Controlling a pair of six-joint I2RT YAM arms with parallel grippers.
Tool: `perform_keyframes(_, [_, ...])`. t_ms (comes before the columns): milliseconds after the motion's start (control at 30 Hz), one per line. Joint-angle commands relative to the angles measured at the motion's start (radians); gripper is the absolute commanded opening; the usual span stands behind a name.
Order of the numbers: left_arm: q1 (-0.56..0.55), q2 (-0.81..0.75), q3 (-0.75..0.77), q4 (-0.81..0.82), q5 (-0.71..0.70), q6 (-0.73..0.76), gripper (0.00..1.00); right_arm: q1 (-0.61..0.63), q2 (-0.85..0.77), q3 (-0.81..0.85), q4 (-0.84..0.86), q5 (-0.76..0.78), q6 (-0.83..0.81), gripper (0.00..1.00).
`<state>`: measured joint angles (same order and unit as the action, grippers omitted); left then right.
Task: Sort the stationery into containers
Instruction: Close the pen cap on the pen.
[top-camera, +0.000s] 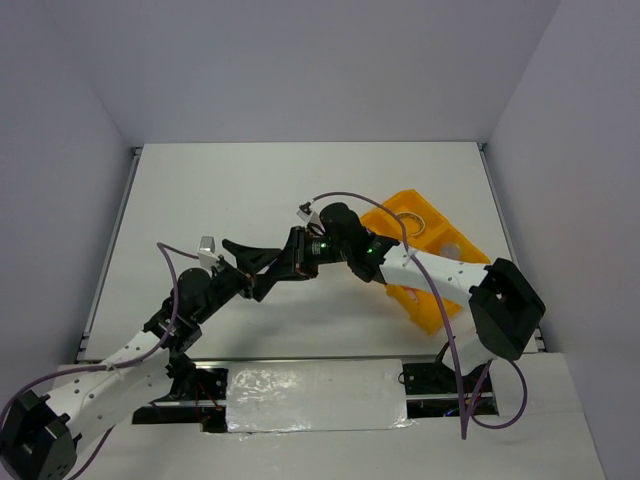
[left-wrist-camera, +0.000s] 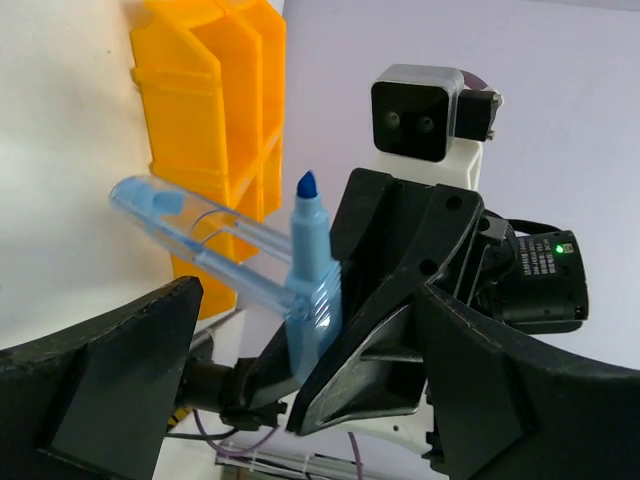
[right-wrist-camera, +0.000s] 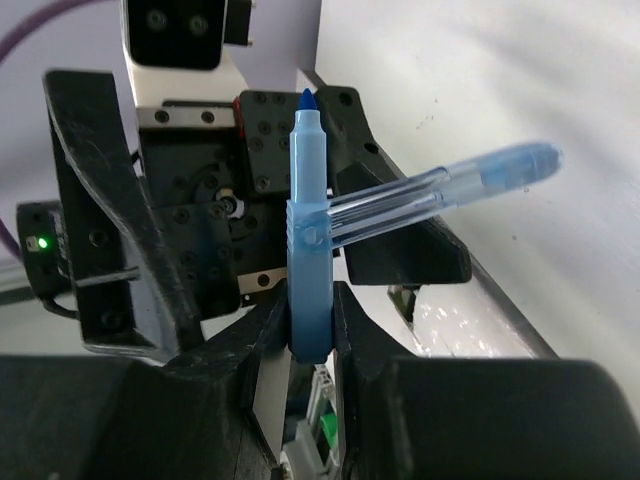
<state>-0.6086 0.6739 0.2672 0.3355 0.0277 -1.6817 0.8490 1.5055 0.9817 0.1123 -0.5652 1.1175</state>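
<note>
Right gripper (right-wrist-camera: 310, 322) is clenched on the blue pen (right-wrist-camera: 306, 170), pinching only its tail end. The pen lies about level in the jaws, tip toward the back of the table. A clear cap (right-wrist-camera: 450, 188) sticks out sideways from the pen's collar, angled slightly toward the tip. Can't tell how firmly it's attached.

Left gripper (top-camera: 262, 268) is spread wide and holds nothing, nose-to-nose with the right one mid-table. In the left wrist view the pen sits in the gap between its fingers (left-wrist-camera: 110, 380), and I see no contact with either.

Tray (top-camera: 425, 310) is behind the right wrist, on the right side of the table (top-camera: 200, 200). The pen is in the air, well short of it. A tan ring (top-camera: 410, 222) looks to be lying in a far compartment.

Reads as a handover or a cap pull, can't say which. Risks from here:
- The grip is near the tail end of a long pen, so any side push from the left fingers could pivot it in the pinch or lever it out.
- The left jaws could close on the cap instead of the barrel. The cap could then pop off or swing, leaving the pen uncontrolled.
- The two grippers are very close, so a small misalignment means finger-on-finger contact before the left reaches the pen.
- If the right lets go before the left is seated, the pen drops onto the table, not the tray, and may roll.
- With the cap sticking out sideways, the pen may not fit a narrow compartment and could snag the tray wall.
</note>
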Motion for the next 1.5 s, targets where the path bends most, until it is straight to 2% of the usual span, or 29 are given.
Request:
perform_keyframes(0, [0.015, 0.026, 0.004, 0.129, 0.084, -0.044, 0.99, 0.030, -0.013, 0.078, 0.102, -0.105, -0.058, 0.00])
perform_keyframes(133, [0.032, 0.016, -0.006, 0.148, 0.072, -0.029, 0.99, 0.036, 0.001, 0.100, 0.131, -0.139, -0.056, 0.00])
perform_keyframes(200, [0.053, 0.007, -0.003, 0.142, 0.066, -0.004, 0.94, 0.047, -0.005, 0.095, 0.150, -0.150, -0.059, 0.00])
perform_keyframes(600, [0.136, -0.086, 0.078, -0.062, -0.003, 0.214, 0.82, 0.056, -0.146, 0.005, 0.043, -0.082, -0.139, 0.00])
perform_keyframes(633, [0.138, -0.086, 0.092, -0.065, -0.006, 0.227, 0.81, 0.055, -0.154, 0.000, 0.033, -0.075, -0.143, 0.00])
perform_keyframes(667, [0.138, -0.088, 0.099, -0.072, -0.008, 0.256, 0.73, 0.056, -0.157, 0.000, 0.027, -0.070, -0.153, 0.00])
perform_keyframes(700, [0.138, -0.089, 0.107, -0.085, -0.017, 0.267, 0.69, 0.055, -0.159, 0.003, 0.020, -0.065, -0.159, 0.00])
perform_keyframes(767, [0.139, -0.092, 0.128, -0.102, -0.023, 0.293, 0.69, 0.055, -0.166, 0.000, 0.020, -0.061, -0.160, 0.00])
perform_keyframes(967, [0.139, -0.132, 0.153, -0.121, -0.022, 0.332, 0.68, 0.056, -0.169, -0.006, -0.002, -0.036, -0.179, 0.00])
perform_keyframes(1067, [0.138, -0.154, 0.158, -0.147, -0.060, 0.343, 0.61, 0.055, -0.177, -0.014, -0.014, -0.018, -0.183, 0.00])
perform_keyframes(1367, [0.138, -0.174, 0.156, -0.132, -0.083, 0.356, 0.57, 0.056, -0.231, -0.012, -0.088, 0.059, -0.235, 0.00])
perform_keyframes(1467, [0.138, -0.157, 0.150, -0.089, -0.054, 0.353, 0.49, 0.055, -0.225, -0.012, -0.082, 0.053, -0.243, 0.00])
